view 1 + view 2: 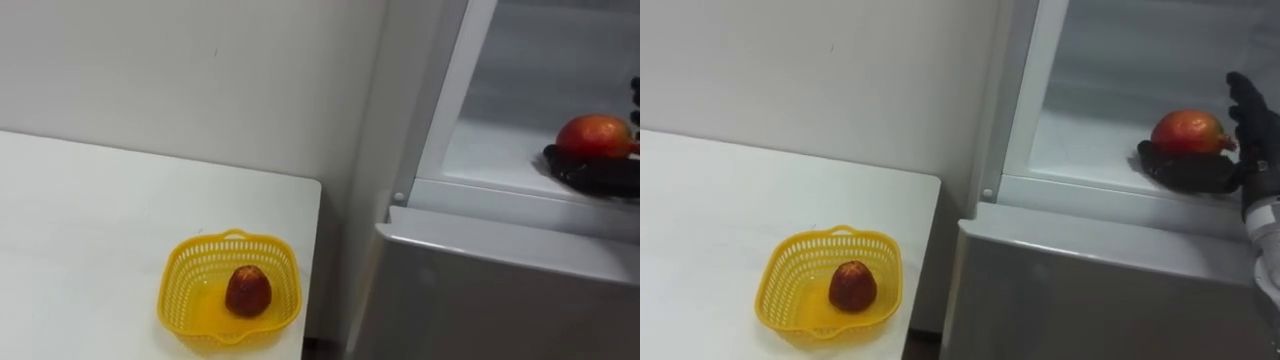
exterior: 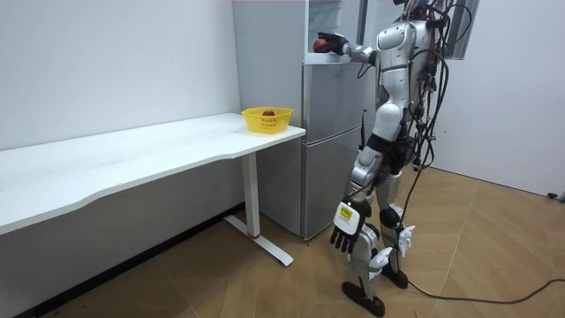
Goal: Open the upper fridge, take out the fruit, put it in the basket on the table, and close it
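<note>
A red-orange round fruit (image 1: 1187,131) sits in my right hand (image 1: 1190,172) inside the open upper fridge compartment, just above its white shelf (image 1: 1090,150). The dark fingers lie under the fruit and curl up beside it on the right. In the room view I stand facing the fridge (image 2: 327,150) with the right arm stretched up into the top compartment, where the right hand (image 2: 328,41) holds the fruit. My left hand (image 2: 344,234) hangs by my side with relaxed fingers.
A yellow plastic basket (image 1: 190,270) with a dark red fruit (image 1: 247,290) in it stands near the right corner of the white table (image 1: 80,230), left of the fridge. The lower fridge door (image 1: 500,290) is closed. A white wall stands behind the table.
</note>
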Controlling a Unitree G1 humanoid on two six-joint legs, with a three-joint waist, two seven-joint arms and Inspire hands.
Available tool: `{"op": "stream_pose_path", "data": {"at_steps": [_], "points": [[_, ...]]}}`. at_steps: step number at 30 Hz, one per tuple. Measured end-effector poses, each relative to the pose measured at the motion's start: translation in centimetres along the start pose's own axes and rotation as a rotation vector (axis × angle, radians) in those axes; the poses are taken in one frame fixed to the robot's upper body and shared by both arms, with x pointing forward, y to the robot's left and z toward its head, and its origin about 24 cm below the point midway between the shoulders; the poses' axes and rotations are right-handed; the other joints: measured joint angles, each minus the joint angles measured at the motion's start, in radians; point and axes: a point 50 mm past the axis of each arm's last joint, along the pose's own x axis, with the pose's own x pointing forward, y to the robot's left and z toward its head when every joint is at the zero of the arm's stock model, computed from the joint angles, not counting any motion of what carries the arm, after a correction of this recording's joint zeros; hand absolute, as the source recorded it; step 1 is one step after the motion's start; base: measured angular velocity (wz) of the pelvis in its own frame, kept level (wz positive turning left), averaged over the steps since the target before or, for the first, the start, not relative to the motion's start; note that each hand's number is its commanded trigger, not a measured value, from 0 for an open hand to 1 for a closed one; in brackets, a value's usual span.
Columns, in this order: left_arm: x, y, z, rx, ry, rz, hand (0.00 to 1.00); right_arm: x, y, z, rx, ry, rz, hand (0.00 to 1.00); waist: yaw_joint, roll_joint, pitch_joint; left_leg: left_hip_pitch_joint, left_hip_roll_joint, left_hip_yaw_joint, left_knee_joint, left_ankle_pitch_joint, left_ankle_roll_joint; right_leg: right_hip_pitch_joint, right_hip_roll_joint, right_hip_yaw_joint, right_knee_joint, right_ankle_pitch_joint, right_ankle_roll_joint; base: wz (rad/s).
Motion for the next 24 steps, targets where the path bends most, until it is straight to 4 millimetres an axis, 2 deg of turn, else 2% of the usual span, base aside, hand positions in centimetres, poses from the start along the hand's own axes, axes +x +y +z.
{"op": "stream_pose_path", "data": {"at_steps": [6,12,20,24], "points": [[0.0,-0.1,-0.2,-0.005,0.017,-0.014,0.0,0.5,-0.1,-0.8,0.014,0.053,0.076,1.0,-0.005,-0.013,-0.0069,0.003,0.001,0.001,0.002,0.0,0.0,0.003,-0.001,-0.002,0.01,0.0,0.0,0.0],[0.0,0.0,-0.4,-0.005,0.021,-0.012,0.0,0.6,-1.3,-1.5,0.046,0.093,0.092,1.0,0.004,-0.025,-0.003,0.003,0.001,0.001,0.002,0.0,0.0,0.003,0.0,0.004,0.008,0.0,0.0,0.0],[0.0,0.1,-0.5,-0.004,0.024,0.001,0.0,0.7,-2.2,-1.1,0.064,0.075,0.078,1.0,0.011,-0.028,0.0002,0.009,0.002,0.001,0.0,0.0,0.0,0.004,0.0,0.008,0.007,0.0,0.0,0.0],[0.0,0.3,-0.2,-0.004,0.013,0.03,0.0,0.7,-2.2,-1.1,0.097,0.074,0.079,1.0,0.01,-0.034,0.0067,0.015,0.002,0.006,-0.001,0.0,0.0,0.007,0.002,0.028,0.007,0.0,0.0,-0.03]]}}
